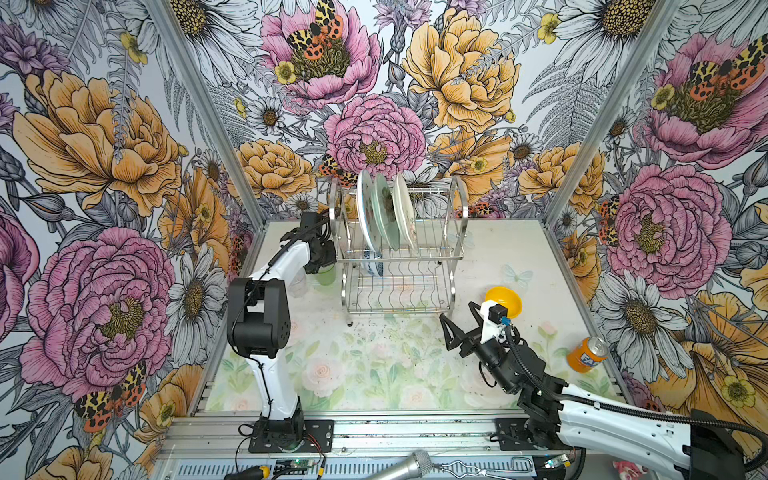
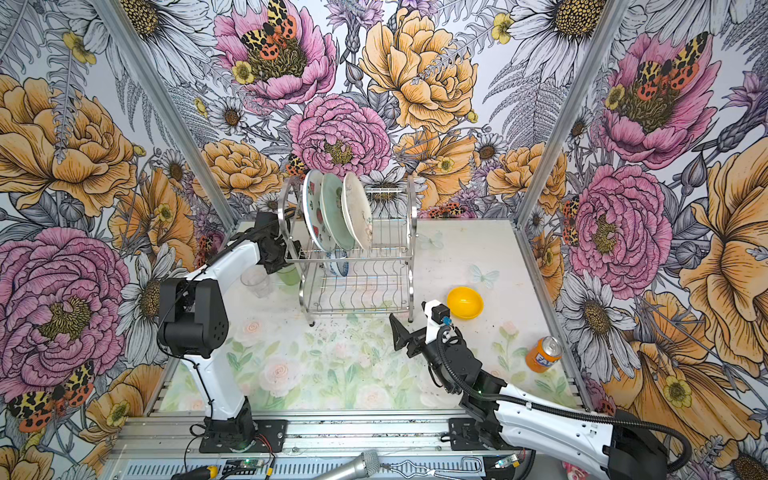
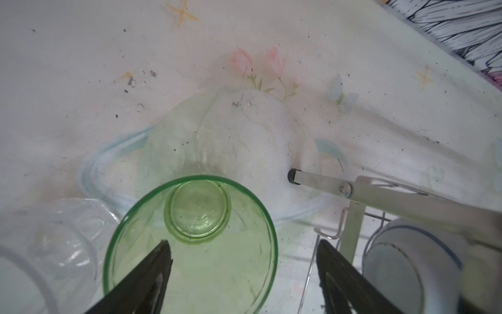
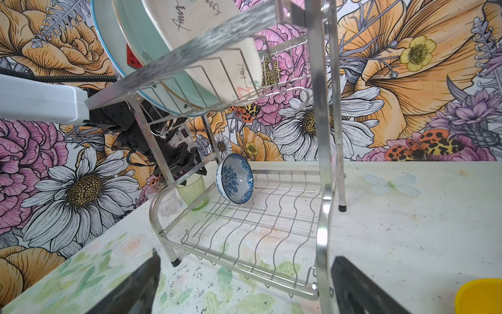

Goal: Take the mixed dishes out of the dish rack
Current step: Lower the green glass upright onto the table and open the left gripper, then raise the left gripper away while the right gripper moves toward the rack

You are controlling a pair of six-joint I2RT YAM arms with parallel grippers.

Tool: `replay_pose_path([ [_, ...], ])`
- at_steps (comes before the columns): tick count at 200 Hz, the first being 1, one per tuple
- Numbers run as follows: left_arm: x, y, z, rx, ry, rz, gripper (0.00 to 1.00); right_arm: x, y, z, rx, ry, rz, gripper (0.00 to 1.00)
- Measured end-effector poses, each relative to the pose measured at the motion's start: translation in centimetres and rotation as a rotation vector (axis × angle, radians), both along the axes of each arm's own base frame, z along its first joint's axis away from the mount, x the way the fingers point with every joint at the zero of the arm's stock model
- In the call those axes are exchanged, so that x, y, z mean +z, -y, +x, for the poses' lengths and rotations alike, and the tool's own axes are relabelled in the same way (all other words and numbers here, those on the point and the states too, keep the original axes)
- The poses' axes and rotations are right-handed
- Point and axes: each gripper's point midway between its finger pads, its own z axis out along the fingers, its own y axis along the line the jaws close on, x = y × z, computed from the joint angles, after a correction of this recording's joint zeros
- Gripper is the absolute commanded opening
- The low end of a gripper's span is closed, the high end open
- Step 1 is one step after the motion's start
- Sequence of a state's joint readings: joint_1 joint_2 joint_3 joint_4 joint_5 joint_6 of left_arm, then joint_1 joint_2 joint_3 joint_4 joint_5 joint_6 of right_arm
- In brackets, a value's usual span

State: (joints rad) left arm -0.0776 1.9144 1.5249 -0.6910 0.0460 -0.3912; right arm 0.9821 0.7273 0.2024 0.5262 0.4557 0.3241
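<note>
A: Where is the tumbler (image 3: 198,212)?
B: It stands upright on the bench (image 1: 374,365), just left of the rack (image 1: 399,249), beside the glass (image 3: 54,239). The left pincer (image 3: 242,242) is released above it.
A: And the right pincer (image 4: 245,255)?
B: Released also, empty, near the yellow bowl (image 1: 505,300).

Dish rack (image 1: 399,309), upper tier: watermelon-print plate (image 2: 313,216), pale green plate (image 2: 337,220), cream plate (image 2: 358,212), on edge. Lower tier: blue-and-white bowl (image 4: 235,178), on edge. Left of rack: green tumbler (image 3: 217,258), clear glass (image 2: 257,284), upright. Right: yellow bowl (image 2: 465,302).
</note>
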Motion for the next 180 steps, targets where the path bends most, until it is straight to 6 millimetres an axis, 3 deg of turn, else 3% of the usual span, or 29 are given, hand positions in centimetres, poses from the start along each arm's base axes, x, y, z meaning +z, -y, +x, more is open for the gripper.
replay_pose_path([
  [75,2.5,-0.4,-0.1,0.006,0.053,-0.003,0.99,-0.2,0.0,0.1,-0.002,-0.009,-0.002,1.0],
  [132,6.3,-1.4,-0.7,0.022,0.133,-0.025,0.99,-0.1,0.0,0.1,-0.002,-0.01,0.01,0.99],
  [180,6.7,-1.9,-2.2,0.029,0.134,-0.031,0.99,-1.8,-1.4,0.4,0.03,-0.061,-0.046,0.98],
])
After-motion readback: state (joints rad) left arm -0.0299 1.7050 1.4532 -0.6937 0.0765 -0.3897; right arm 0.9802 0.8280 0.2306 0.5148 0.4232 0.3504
